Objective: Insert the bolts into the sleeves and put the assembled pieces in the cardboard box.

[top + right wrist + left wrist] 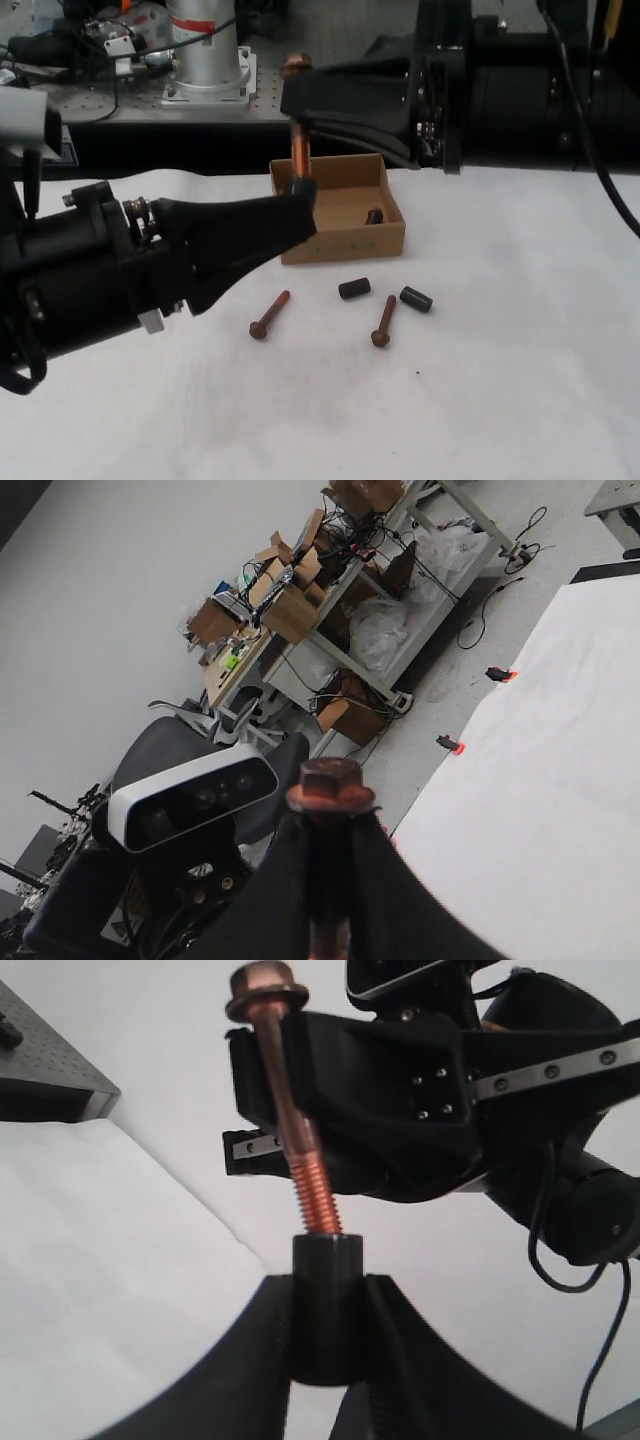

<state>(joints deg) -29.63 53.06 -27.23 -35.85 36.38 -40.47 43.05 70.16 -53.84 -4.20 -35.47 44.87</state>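
Holding a bolt (285, 1090) upright by its shank, head up, the right gripper (296, 105) presents the threaded tip to the mouth of the sleeve (326, 1305), which is clamped between the jaws of the left gripper (326, 1330) high above the table. One dark piece (374, 215), apparently an assembled pair, lies in the box. Two loose bolts (270, 314) (384, 320) and two loose sleeves (354, 289) (416, 298) wait on the white cloth (500, 400), so most of the work appears to remain; no legible print is visible on any part.

My left tool (326, 1290) and right tool (327, 835) were black. The bolt (290, 1130) was copper and its sleeve (325, 1345) black. The cardboard box (345, 245) was brown, my tabletop (500, 380) white.
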